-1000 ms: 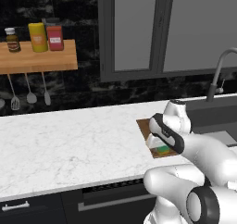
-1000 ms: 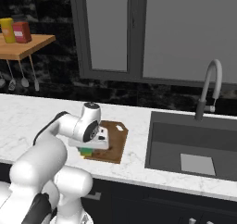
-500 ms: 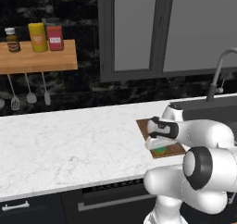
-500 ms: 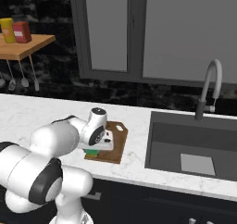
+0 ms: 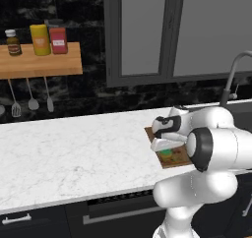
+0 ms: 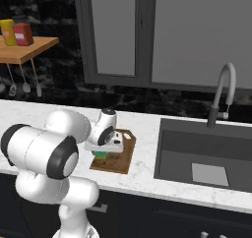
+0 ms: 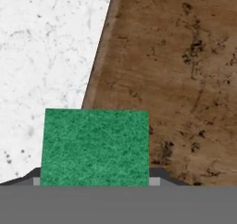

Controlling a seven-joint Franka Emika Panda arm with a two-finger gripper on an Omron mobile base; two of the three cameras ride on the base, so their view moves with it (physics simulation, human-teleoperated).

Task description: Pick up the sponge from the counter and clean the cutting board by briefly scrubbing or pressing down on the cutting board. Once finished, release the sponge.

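One sponge [image 7: 95,146], green side up, is gripped in the hand [image 5: 166,144], whose jaws are closed against its sides. It is held down at the cutting board [image 7: 185,79], over the board's edge nearest the bare marble; whether it is pressed into the wood or held just above cannot be settled from the hand view. In the right base view the sponge [image 6: 100,154] is seen under the hand [image 6: 104,146] at the near left part of the one board [image 6: 118,158], which lies on the white desk [image 5: 74,153] just left of one sink [image 6: 206,158] with one curved tap [image 6: 222,95]. On one wooden wall shelf [image 5: 39,62] three containers are counted: a dark bottle [image 5: 13,42], a yellow jar [image 5: 40,40] and a red jar [image 5: 58,40]. At least four utensils [image 5: 32,97] are hung below it.
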